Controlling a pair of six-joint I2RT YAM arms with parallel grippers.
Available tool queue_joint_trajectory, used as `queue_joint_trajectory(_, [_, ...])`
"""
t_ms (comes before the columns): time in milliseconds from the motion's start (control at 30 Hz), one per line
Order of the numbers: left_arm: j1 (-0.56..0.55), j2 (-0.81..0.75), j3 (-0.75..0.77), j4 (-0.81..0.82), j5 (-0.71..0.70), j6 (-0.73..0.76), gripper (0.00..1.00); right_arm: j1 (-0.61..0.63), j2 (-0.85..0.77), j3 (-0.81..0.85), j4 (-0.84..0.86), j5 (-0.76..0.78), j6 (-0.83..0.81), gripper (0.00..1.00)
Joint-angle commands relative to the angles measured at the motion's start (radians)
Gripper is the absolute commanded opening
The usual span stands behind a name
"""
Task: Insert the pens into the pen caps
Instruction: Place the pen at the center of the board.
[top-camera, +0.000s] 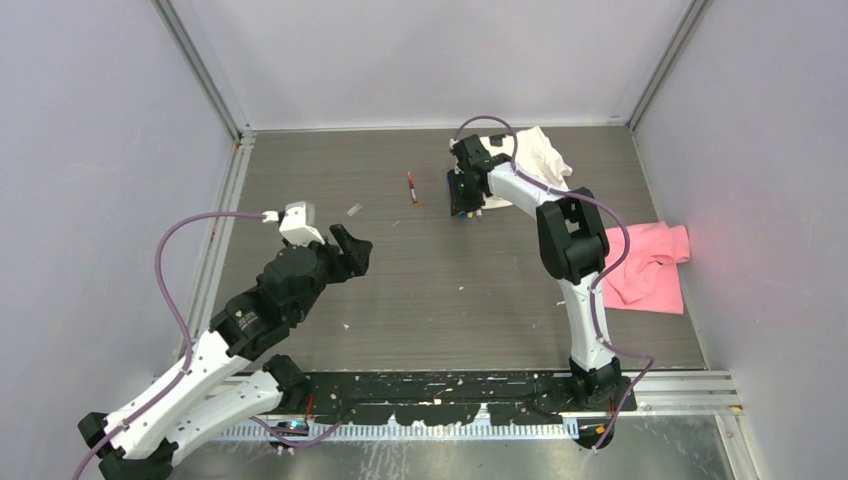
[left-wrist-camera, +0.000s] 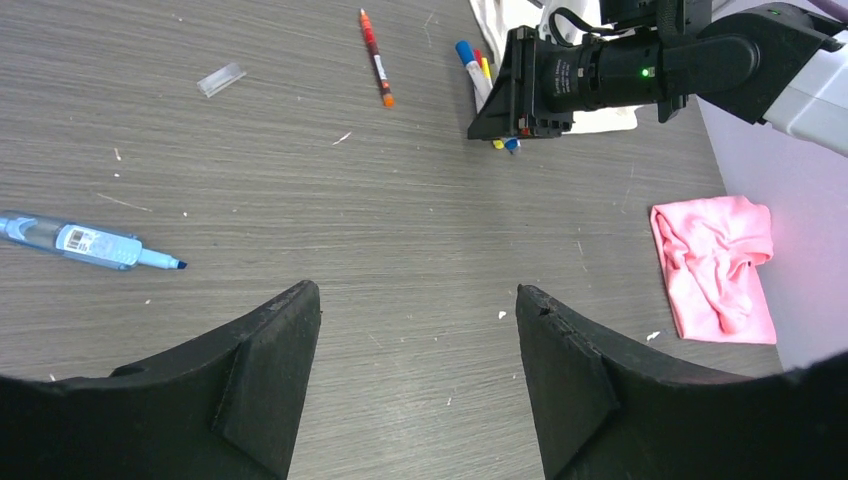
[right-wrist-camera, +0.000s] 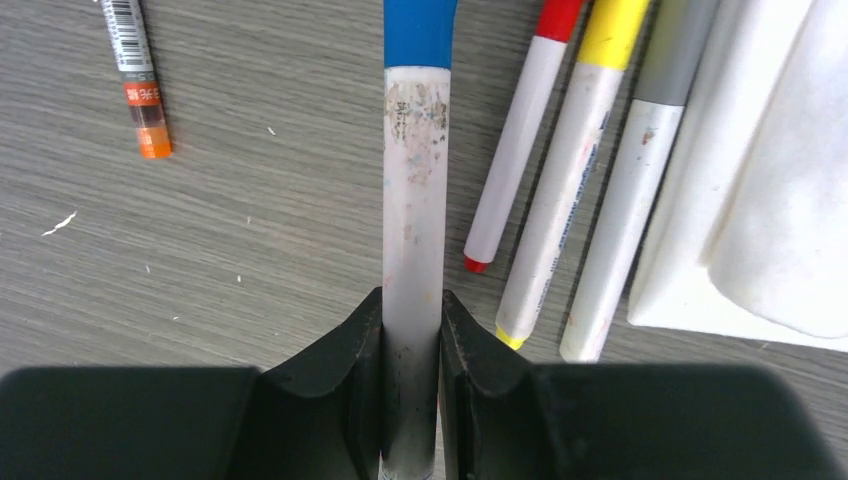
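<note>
Right claw (right-wrist-camera: 412, 312) clamps blue-capped pen (right-wrist-camera: 416, 200) beside 3 pens (right-wrist-camera: 565, 190).

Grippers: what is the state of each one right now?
Left gripper: open, holding nothing.
Right gripper: shut on the white pen with the blue end.

Grey-brown wood grain on the table (top-camera: 450, 290). Pink cloth (top-camera: 650, 265), white cloth (top-camera: 540, 150). Blue-and-white pen (right-wrist-camera: 415, 200), barrel speckled with grey grime. Red-and-white pen (right-wrist-camera: 515, 150), yellow-and-white pen (right-wrist-camera: 565, 190), grey-and-white pen (right-wrist-camera: 630, 200). Red pen (left-wrist-camera: 376, 55) with orange end and black-on-white barcode label. Light blue pen (left-wrist-camera: 85, 243), dark blue tip. Black and white left arm (top-camera: 200, 370), same on right arm (top-camera: 585, 320); purple cable (top-camera: 210, 215).
</note>
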Motion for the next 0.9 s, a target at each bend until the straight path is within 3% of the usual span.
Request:
queue_joint_trajectory(0, [0.006, 0.004, -0.003, 0.027, -0.009, -0.023, 0.72, 0.001, -0.009, 0.038, -0.004, 0.052, -0.005, 0.3])
queue_joint_trajectory(500, [0.006, 0.037, 0.001, 0.043, 0.041, -0.049, 0.69, -0.006, -0.063, 0.037, -0.007, 0.053, -0.05, 0.34])
queue_joint_trajectory(633, [0.008, 0.045, -0.003, 0.039, 0.056, -0.063, 0.71, -0.025, -0.164, -0.004, 0.007, -0.047, -0.101, 0.4])
queue_joint_trajectory(867, [0.055, 0.118, -0.004, 0.04, 0.153, -0.096, 0.75, -0.131, -0.359, -0.121, -0.023, -0.457, -0.247, 0.55])
